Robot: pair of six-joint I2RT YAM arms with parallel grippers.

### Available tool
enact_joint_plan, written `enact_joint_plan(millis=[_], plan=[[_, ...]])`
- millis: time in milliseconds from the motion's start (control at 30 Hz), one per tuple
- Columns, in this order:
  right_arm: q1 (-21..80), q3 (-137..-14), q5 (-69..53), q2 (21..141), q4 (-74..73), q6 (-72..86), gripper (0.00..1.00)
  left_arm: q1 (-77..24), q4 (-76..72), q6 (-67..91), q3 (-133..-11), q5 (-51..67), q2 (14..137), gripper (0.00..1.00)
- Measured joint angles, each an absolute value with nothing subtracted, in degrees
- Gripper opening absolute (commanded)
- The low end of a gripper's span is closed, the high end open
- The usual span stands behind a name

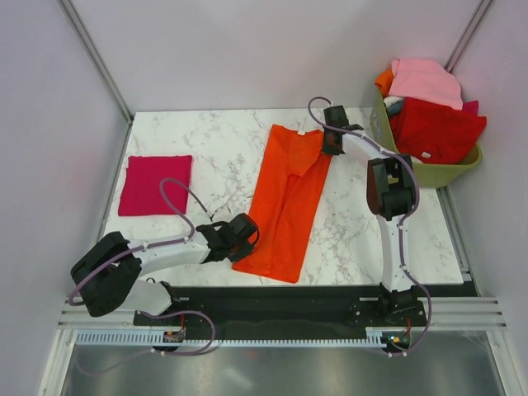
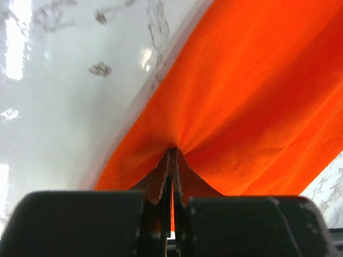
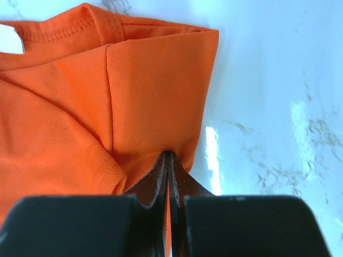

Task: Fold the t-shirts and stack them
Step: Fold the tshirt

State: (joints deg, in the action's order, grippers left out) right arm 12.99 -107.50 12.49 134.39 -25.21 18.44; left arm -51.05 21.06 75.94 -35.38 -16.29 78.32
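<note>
The orange t-shirt [image 1: 289, 198] lies as a long, half-folded strip down the middle of the marble table. My left gripper [image 1: 250, 233] is shut on its near left hem; the wrist view shows the orange cloth [image 2: 252, 101] pinched between the pads. My right gripper [image 1: 329, 148] is shut on the far right edge near the shoulder, where the orange cloth [image 3: 134, 96] is nipped in the jaws. The crimson-magenta t-shirt [image 1: 155, 184] lies folded as a flat square at the far left, away from both grippers.
A green basket [image 1: 441, 169] at the far right edge holds a pile of red, pink and orange clothes. Bare marble table [image 1: 206, 144] lies between the two shirts. Walls close in on the left, the right and the back.
</note>
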Motion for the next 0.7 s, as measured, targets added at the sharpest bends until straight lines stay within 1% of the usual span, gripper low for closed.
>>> enact_joint_plan(millis=[100,133,167,200,367,500,567,600,667,700], plan=[[12.95,-109.71,10.92,135.44,-26.5,18.17,0.11,-54.08,21.61,77.73,-35.59,-16.8,78.35,0.02],[12.95,-110.45,10.28,135.72,-27.07,18.15,0.16,-54.92,22.26,78.06,-35.86,-16.91,78.35,0.02],[12.91,-111.04,9.69,135.96,-27.42,18.17,0.18,-55.61,22.79,78.32,-36.1,-16.99,78.32,0.02],[12.91,-111.28,8.8,136.0,-27.77,18.09,0.21,-56.16,23.33,78.54,-36.36,-17.08,78.32,0.05],[12.71,-111.46,6.24,135.92,-28.38,18.22,0.27,-56.27,26.74,78.3,-39.05,-18.48,76.84,0.08],[12.56,-109.01,5.17,134.06,-28.29,18.41,0.27,-53.01,28.08,74.26,-44.56,-18.65,74.61,0.09],[12.47,-106.56,4.75,131.85,-28.36,18.7,0.26,-49.93,28.12,70.87,-47.88,-18.55,74.24,0.09],[12.38,-105.36,4.54,130.52,-28.27,18.9,0.21,-48.05,28.23,68.88,-49.43,-18.13,74.35,0.09],[12.36,-103.09,3.97,127.63,-28.05,19.53,0.18,-44.25,28.14,65.08,-52.29,-17.67,75.13,0.09],[12.34,-102.08,3.55,126.17,-27.66,19.86,0.14,-42.57,28.23,63.05,-53.67,-17.52,75.85,0.08]])
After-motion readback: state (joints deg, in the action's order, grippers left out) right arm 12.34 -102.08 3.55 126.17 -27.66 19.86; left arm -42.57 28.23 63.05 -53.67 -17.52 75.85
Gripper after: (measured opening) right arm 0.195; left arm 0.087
